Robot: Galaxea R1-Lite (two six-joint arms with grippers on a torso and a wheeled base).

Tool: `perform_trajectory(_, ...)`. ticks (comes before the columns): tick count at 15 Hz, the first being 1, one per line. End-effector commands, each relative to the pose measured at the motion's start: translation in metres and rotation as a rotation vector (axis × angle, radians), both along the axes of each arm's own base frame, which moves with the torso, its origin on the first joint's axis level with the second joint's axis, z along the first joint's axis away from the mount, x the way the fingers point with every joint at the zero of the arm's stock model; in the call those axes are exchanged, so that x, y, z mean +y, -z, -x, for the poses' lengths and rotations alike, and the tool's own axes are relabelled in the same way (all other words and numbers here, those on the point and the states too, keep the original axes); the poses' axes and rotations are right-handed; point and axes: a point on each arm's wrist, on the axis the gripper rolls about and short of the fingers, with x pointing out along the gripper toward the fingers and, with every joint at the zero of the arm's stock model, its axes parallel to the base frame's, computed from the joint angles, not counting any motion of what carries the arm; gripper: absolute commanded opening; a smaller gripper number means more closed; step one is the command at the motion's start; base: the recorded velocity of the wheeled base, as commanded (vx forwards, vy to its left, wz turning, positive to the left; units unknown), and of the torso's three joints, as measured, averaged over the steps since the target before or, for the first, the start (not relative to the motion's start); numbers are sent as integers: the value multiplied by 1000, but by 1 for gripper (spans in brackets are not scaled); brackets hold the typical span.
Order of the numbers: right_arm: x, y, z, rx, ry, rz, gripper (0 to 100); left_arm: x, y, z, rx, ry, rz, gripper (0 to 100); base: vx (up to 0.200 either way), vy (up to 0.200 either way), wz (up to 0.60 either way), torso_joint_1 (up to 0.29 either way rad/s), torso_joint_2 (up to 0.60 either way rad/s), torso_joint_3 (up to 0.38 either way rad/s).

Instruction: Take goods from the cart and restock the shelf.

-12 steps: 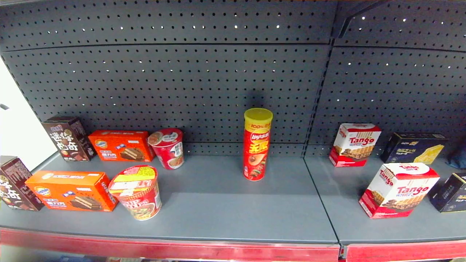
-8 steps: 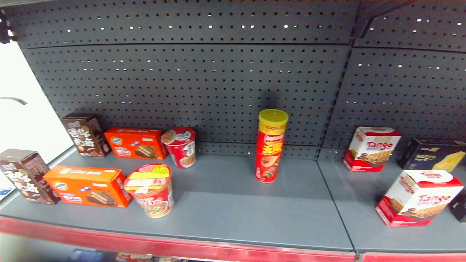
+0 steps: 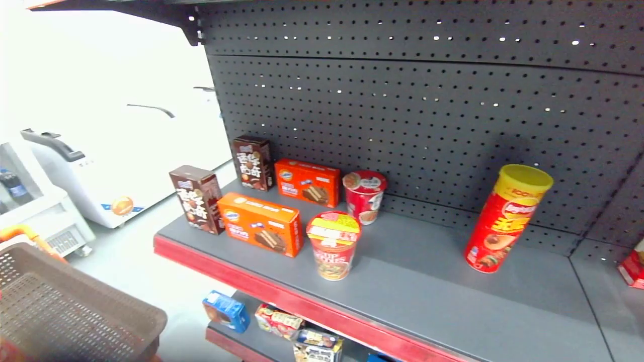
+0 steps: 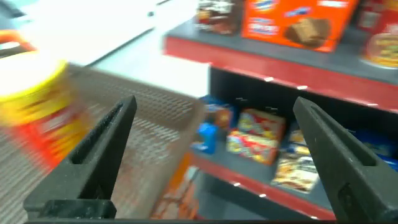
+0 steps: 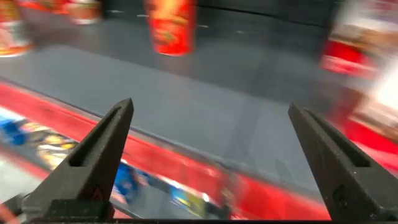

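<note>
Both grippers hang spread wide and empty: the left gripper (image 4: 214, 106) above the brown cart (image 3: 75, 306) at near left, which holds a blurred can (image 4: 37, 106); the right gripper (image 5: 210, 109) facing the shelf (image 3: 402, 281), where a chip can (image 3: 508, 218) stands upright at right.

Bare shelf (image 3: 417, 266) stretch between front noodle cup (image 3: 333, 245) and chip can (image 3: 505, 219); boxes (image 3: 261, 226) crowd left end.
</note>
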Motion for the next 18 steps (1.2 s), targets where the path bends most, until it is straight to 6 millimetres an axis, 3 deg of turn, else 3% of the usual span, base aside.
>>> perform_trajectory(1,0,0,0,1,0,1,100,0,0,0,1,0,0,100,0,0,600,7,2,2)
perform_trajectory(9,0,0,0,3,0,-1,100,0,0,0,0,3,-7,100,0,0,600,1,1,2)
perform_trajectory(14,0,0,0,3,0,-1,100,0,-2,0,-13,-16,-19,100,0,0,0,0,0,0)
perform_trajectory(15,0,0,0,1,0,-1,100,0,-19,5,-73,-24,-71,100,0,0,0,0,0,0)
perform_trajectory(16,0,0,0,1,0,-1,100,1,-52,14,-97,-21,-176,100,0,0,0,0,0,0)
perform_trajectory(18,0,0,0,1,0,-1,100,1,-111,12,66,8,-268,100,0,0,0,0,0,0)
